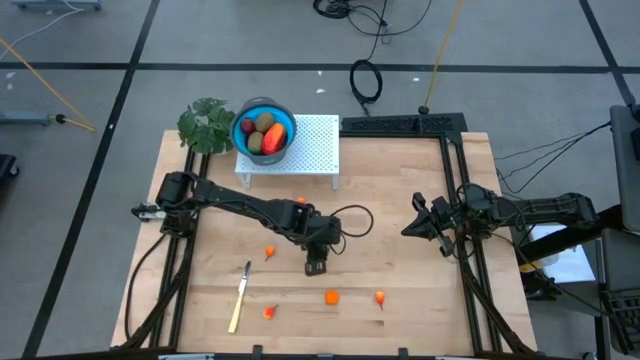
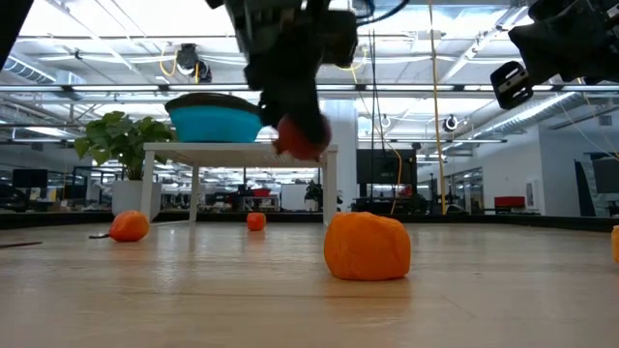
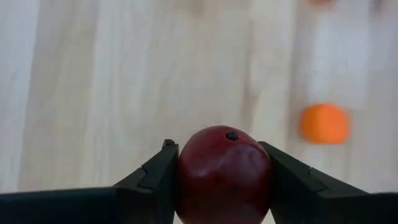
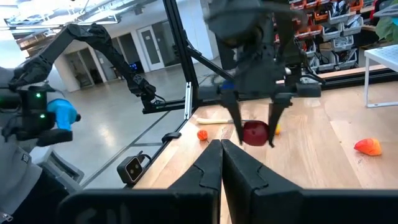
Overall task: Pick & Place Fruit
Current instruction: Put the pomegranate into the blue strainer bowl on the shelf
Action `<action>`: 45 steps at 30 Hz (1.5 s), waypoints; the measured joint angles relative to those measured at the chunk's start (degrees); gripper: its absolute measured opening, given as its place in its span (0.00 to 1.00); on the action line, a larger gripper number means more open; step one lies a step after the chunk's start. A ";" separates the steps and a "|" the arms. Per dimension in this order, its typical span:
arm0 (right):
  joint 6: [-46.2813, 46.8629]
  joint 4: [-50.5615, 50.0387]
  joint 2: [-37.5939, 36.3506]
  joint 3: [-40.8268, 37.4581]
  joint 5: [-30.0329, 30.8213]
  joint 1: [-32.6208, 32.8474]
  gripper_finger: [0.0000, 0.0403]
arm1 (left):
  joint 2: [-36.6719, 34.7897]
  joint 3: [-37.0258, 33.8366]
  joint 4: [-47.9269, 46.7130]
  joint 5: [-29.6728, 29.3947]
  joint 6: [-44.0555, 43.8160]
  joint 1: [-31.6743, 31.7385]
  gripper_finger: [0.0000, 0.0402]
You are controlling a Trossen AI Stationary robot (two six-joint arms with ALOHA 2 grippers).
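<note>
Gripping dark red fruit (image 3: 224, 171) w/ left gripper (image 3: 221, 180), right gripper (image 4: 221, 155) fingers together, idle

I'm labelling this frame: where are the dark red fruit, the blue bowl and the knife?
dark red fruit (image 3: 224, 171): left wrist view, middle of its front, between the fingers.
blue bowl (image 1: 288, 124): high view, right rim.
knife (image 1: 236, 313): high view, yellow handle.

A dark red round fruit (image 3: 224, 171) hangs above the tabletop, clamped between two dark fingers. Small orange pieces (image 1: 332, 297) lie scattered on the wood; more fruit fills the blue bowl (image 1: 285, 114).
</note>
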 joint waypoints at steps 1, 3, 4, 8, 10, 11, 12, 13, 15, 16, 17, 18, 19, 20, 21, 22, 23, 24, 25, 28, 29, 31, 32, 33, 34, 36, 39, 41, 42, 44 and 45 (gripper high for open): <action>0.41 0.00 0.00 0.00 0.02 -0.02 0.00 | 0.00 0.56 0.38 0.89 0.73 -0.02 0.47; 1.53 -0.02 0.00 -0.02 0.01 -0.02 0.00 | 0.00 1.16 3.01 3.42 2.04 0.00 0.47; 2.03 0.00 0.01 -0.01 0.00 -0.02 0.00 | 0.00 1.40 4.99 5.16 2.51 0.07 0.47; 2.87 -0.02 0.00 -0.02 0.01 -0.01 0.00 | -0.02 1.54 14.96 17.09 3.10 0.54 0.46; 2.89 0.00 0.00 -0.02 0.01 -0.02 0.00 | -0.02 1.56 19.23 23.94 2.35 0.96 0.45; 2.89 -0.02 0.00 -0.02 0.02 0.00 0.00 | -0.02 1.56 21.12 26.80 1.52 1.25 0.45; 2.89 -0.02 0.02 -0.02 0.00 0.00 0.00 | -0.04 1.58 22.67 29.39 0.57 1.59 0.46; 2.89 -0.02 0.00 -0.02 0.00 0.00 0.00 | -0.04 1.58 23.91 31.82 -0.65 1.94 0.46; 2.89 -0.02 0.02 -0.02 0.00 -0.01 0.00 | -0.04 1.58 26.91 36.72 -2.95 2.57 0.47; 2.89 -0.04 0.02 -0.02 0.01 -0.01 0.00 | -0.04 1.58 28.47 38.92 -4.11 2.87 0.48; 2.89 -0.01 0.02 -0.02 0.00 -0.01 0.00 | -0.04 1.58 30.08 41.01 -5.36 3.13 0.48; 2.89 -0.02 0.01 -0.02 0.00 -0.01 0.00 | -0.04 1.58 31.62 42.97 -6.41 3.38 0.48; 2.89 -0.04 0.02 -0.02 0.00 0.00 0.00 | -0.04 1.58 33.09 44.69 -7.18 3.55 0.48; 2.89 -0.04 0.02 -0.02 0.02 0.00 0.00 | -0.04 1.58 34.52 46.23 -7.95 3.76 0.48; 2.89 -0.02 0.02 -0.02 0.00 0.00 0.00 | -0.04 1.58 36.19 47.81 -8.77 3.89 0.48; 2.89 -0.02 0.00 -0.02 0.00 0.00 0.00 | -0.04 1.58 37.95 49.53 -9.48 4.06 0.47; 2.89 -0.03 0.02 -0.02 0.01 0.00 0.00 | -0.04 1.58 39.96 51.20 -10.60 4.13 0.47; 2.88 -0.03 0.02 -0.02 0.00 -0.01 0.00 | -0.04 1.58 42.10 52.98 -11.83 4.24 0.46; 2.89 -0.02 0.02 -0.02 0.00 0.00 0.00 | -0.04 1.58 43.98 54.40 -13.20 4.34 0.46; 2.89 -0.02 0.02 -0.02 0.02 -0.02 0.00 | -0.07 1.58 47.58 56.20 -16.26 4.44 0.47; 2.89 -0.02 0.01 -0.02 0.01 0.00 0.00 | -0.07 1.58 48.01 56.31 -16.77 4.44 0.48; 2.89 -0.02 0.02 -0.02 0.00 -0.01 0.00 | -0.07 1.58 48.02 56.26 -17.58 4.44 0.48; 2.89 -0.03 0.01 -0.02 0.01 -0.01 0.00 | -0.07 1.58 47.98 56.18 -18.19 4.44 0.49; 2.89 -0.04 0.02 -0.02 0.01 -0.01 0.00 | -0.07 1.58 47.90 55.89 -18.99 4.44 0.49; 2.89 -0.04 0.02 -0.02 0.02 0.00 0.00 | -0.07 1.58 47.68 55.47 -20.23 4.44 0.49; 2.89 -0.04 0.01 -0.02 0.01 0.00 0.00 | -0.07 1.58 47.18 53.74 -23.45 4.44 0.48; 2.88 -0.04 0.01 -0.02 0.00 -0.02 0.00 | -0.07 1.58 47.03 51.09 -30.80 4.44 0.47; 2.87 -0.07 0.02 -0.02 0.01 -0.01 0.00 | -0.07 1.58 47.04 50.09 -36.62 4.44 0.46; 2.87 -0.04 0.02 -0.02 0.00 -0.02 0.00 | -0.07 1.58 46.93 49.58 -39.74 4.44 0.47; 2.87 -0.07 0.02 -0.02 0.00 0.00 0.00 | -0.07 1.58 45.58 48.29 -45.32 4.44 0.47; 2.87 -0.07 0.02 -0.02 0.02 0.00 0.00 | -0.07 1.58 44.56 47.69 -47.74 4.44 0.48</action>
